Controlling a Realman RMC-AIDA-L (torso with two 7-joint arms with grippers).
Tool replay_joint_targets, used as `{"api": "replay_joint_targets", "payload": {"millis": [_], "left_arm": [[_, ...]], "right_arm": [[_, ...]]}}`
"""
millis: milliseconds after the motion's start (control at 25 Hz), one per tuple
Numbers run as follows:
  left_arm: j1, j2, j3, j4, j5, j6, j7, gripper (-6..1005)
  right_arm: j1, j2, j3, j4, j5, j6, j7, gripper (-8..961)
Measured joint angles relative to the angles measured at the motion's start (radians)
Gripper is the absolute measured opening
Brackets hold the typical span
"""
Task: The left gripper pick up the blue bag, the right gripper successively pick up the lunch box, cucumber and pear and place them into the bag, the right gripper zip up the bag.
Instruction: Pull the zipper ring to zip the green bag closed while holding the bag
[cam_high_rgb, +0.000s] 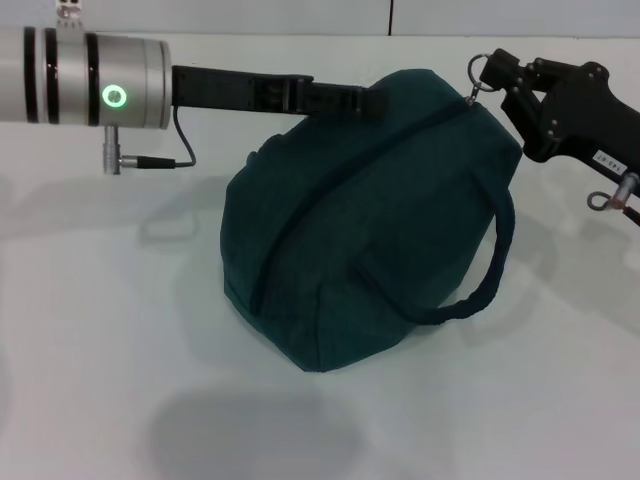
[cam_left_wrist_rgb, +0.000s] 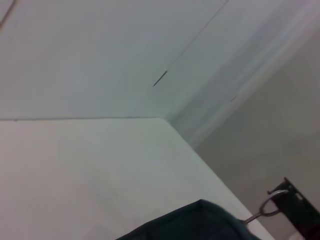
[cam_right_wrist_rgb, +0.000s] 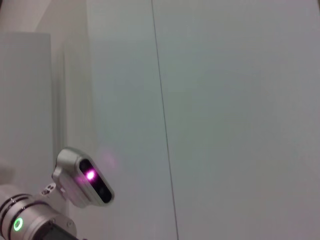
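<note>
Blue bag (cam_high_rgb: 350, 230): nearest the camera, it fills the centre of the head view and rests on the white table (cam_high_rgb: 90, 330) — bulging, its dark zip line running from lower left up to upper right, one loop handle (cam_high_rgb: 480, 285) drooping off its right side.

Contents: no lunch box, cucumber or pear shows anywhere, so they are judged to be inside already.

Left end effector (cam_high_rgb: 345, 100): it reaches in from the upper left of the head view, its fingers still open over the bag's top edge.

Zip pull (cam_high_rgb: 481, 68): the ring sits at the bag's upper right end, in the upper right of the head view. It also shows at the lower right of the left wrist view.

Right end effector (cam_high_rgb: 497, 84): in the upper right of the head view, its tip is right at the ring — the fingers are closed on it.

Stage: the zip looks run almost to its end, judging by the closed seam.

Risk: pulling further could drag the bag rightward away from the left gripper, as the fabric is slack and not yet held there.

Risk: the ring could slip free if the pull angle lifts off the zip line.
</note>
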Motion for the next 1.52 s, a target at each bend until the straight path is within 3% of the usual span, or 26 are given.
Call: {"api": "replay_joint_targets", "payload": {"millis": [200,640,840,960,1200,1520], "left_arm": [[0.007,-0.008,0.007,0.004,0.005,-0.003,0.004,679],[0.017,-0.021,0.008,0.005,-0.005,0.002,0.004,447],[0.028,-0.036,0.01,0.005,-0.006,0.004,0.021,242],[0.036,-0.041,0.009,0.005,-0.023,0.009,0.032,59],[0.06,-0.038,0.011,0.006,-0.123,0.06,0.086,59],[0.067,-0.042,0.011,0.031,-0.134,0.126,0.095,59]], "right_arm": [[-0.007,0.0,0.0,0.001,0.0,-0.012,0.0,8],[-0.017,0.001,0.0,0.024,0.005,-0.027,0.005,8],[-0.015,0.002,0.001,0.049,0.008,-0.036,0.008,8],[-0.016,0.004,0.002,0.054,0.018,-0.036,0.018,8],[-0.006,0.004,0.004,0.095,0.073,-0.029,0.079,8],[0.004,0.002,0.008,0.11,0.101,-0.002,0.165,8]]}}
